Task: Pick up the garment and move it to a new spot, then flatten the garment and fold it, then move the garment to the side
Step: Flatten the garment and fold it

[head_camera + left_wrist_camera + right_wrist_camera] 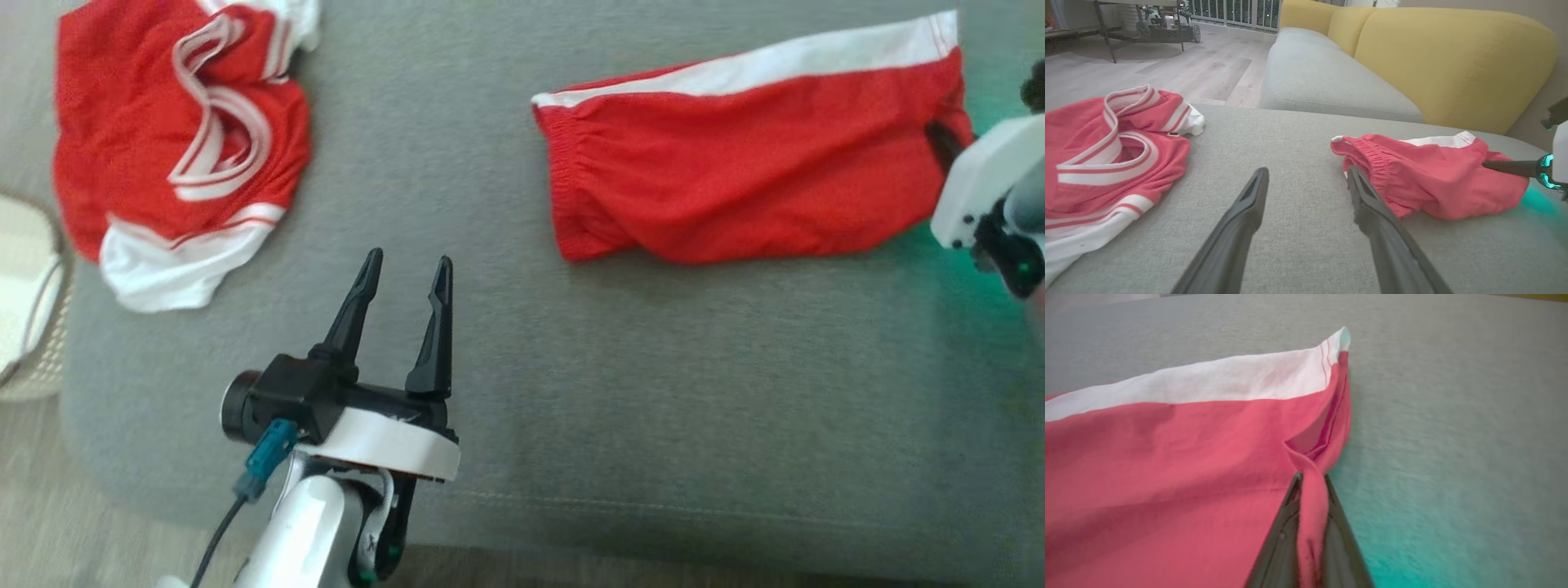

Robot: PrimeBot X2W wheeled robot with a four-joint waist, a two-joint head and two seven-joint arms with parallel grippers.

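Shorts (751,163) in red with a white side stripe lie on the grey seat cushion (571,392), toward the robot's right. The elastic waistband points left and the leg hem points right, with the white stripe running along the far edge. The right end effector (1312,479) is pressed together on the shorts: its two dark fingers pinch a raised fold of red cloth at the leg hem, below the stripe's corner (its own wrist view shows the fold squeezed between them). A green glow from that wrist falls on the cushion just beside the hem. The rest of the shorts rest on the cushion, wrinkled across the middle.

The left end effector (408,265) hovers over bare cushion nearer the robot, its fingers spread wide and holding nothing, well apart from the shorts. Farther left, a crumpled red jersey (180,139) with white trim lies near the far left corner of the cushion, also apart from the shorts. A pale woven basket (33,327) stands just beside the cushion's left edge, on a wood floor (1167,69). In the left wrist view, a yellow backrest (1453,61) rises behind the seat, beyond the shorts.
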